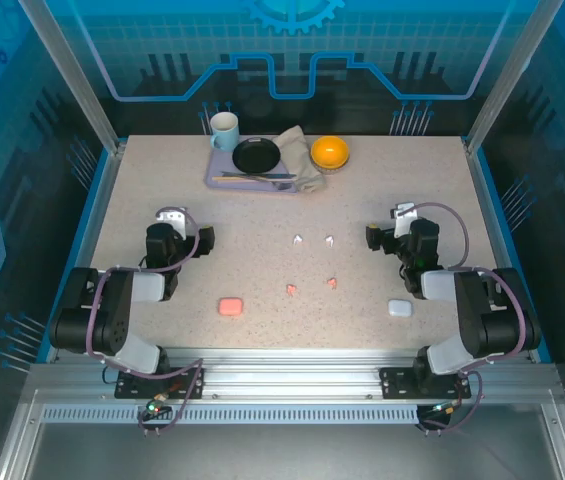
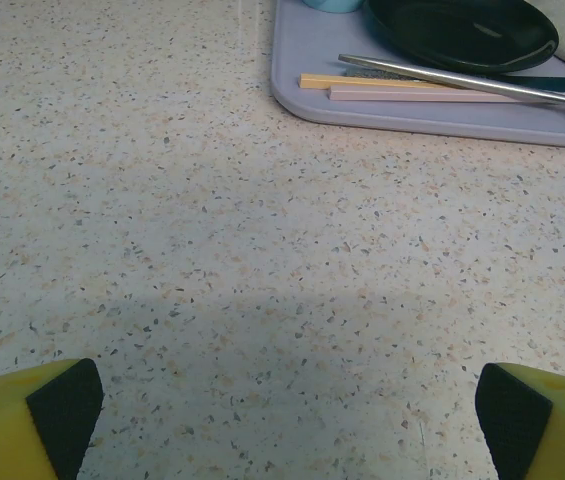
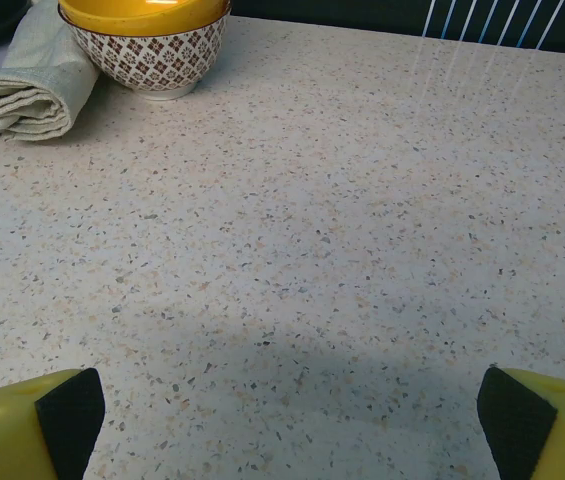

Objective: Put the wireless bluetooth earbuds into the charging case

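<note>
While neither arm had yet taken hold of anything, the speckled worktop (image 1: 262,200) lay set out for the job. Both arms sat folded low over their bases at the near edge, elbows back and wrists held just above the surface, aimed toward the far side. The left end effector (image 2: 284,412) and the right end effector (image 3: 289,417) were each spread wide and carried nothing. They flanked the work area in what looked like a ready pose that left the middle free.

A tray (image 1: 217,180) with a plate (image 1: 256,155) and mug (image 1: 224,129), a folded cloth (image 1: 302,172) and a bowl (image 1: 329,152) stood at the far edge, apparently parked out of the way. Nearer the arms, a pink case (image 1: 230,306) lay left of centre and a white case (image 1: 399,308) lay to the right, each close to one arm. Whether their lids were up was too small to tell.

Between the cases, the white earbuds (image 1: 298,240) lay farther out and the pink earbuds (image 1: 291,290) nearer. All four were apart from one another and outside the cases, seemingly within either arm's reach.
</note>
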Controlling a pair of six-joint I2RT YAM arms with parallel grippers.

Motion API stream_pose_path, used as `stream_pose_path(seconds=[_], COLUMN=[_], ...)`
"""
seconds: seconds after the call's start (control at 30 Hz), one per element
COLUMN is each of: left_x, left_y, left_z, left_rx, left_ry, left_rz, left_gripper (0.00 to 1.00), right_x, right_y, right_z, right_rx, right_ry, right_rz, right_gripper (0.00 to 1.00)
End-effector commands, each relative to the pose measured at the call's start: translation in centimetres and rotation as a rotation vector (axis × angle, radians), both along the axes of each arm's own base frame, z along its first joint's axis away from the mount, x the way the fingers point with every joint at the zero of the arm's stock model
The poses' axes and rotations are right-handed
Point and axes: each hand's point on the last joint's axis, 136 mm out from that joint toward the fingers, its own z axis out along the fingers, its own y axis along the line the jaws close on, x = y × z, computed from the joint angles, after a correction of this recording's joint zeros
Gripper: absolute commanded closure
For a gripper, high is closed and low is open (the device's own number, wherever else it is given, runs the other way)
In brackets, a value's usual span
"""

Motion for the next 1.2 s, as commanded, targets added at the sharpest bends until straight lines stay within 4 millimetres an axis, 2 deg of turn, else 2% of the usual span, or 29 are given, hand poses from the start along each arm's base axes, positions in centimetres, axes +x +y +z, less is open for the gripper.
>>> stream_pose_path(seconds=[0.0, 0.77, 0.87, 0.93, 1.0, 1.03, 1.1, 1.17], left_x=[0.9, 1.0, 1.5, 1.9, 1.8, 1.7, 1.0, 0.2], left_y=[-0.2, -0.1, 1.3, 2.5, 2.8, 2.6, 2.0, 1.1], left_z=[1.6, 1.7, 3.4, 5.1, 6.4, 7.1, 8.1, 9.0], left_rx=[0.006, -0.012, -0.006, 0.001, -0.03, -0.062, -0.147, -0.245], left_ry=[-0.052, -0.052, -0.016, 0.057, 0.117, 0.14, 0.195, 0.252], left_rz=[-0.006, -0.011, 0.077, 0.154, 0.193, 0.205, 0.22, 0.232], left_gripper=[0.01, 0.01, 0.01, 0.01, 0.01, 0.01, 0.01, 0.01], right_x=[0.5, 0.5, 0.4, -0.1, -0.7, -1.0, -2.9, -3.5], right_y=[0.0, -0.1, -1.3, -2.0, -1.3, -1.9, -4.3, -2.4], right_z=[0.8, 0.9, 3.7, 6.9, 10.0, 11.4, 12.7, 13.9], right_rx=[-0.004, 0.003, -0.023, 0.031, 0.115, 0.19, 0.313, 0.379], right_ry=[-0.022, -0.026, 0.023, 0.069, 0.103, 0.123, 0.224, 0.333], right_rz=[0.007, 0.007, -0.094, -0.159, -0.147, -0.226, -0.455, -0.337], right_gripper=[0.0, 0.0, 0.0, 0.0, 0.0, 0.0, 0.0, 0.0])
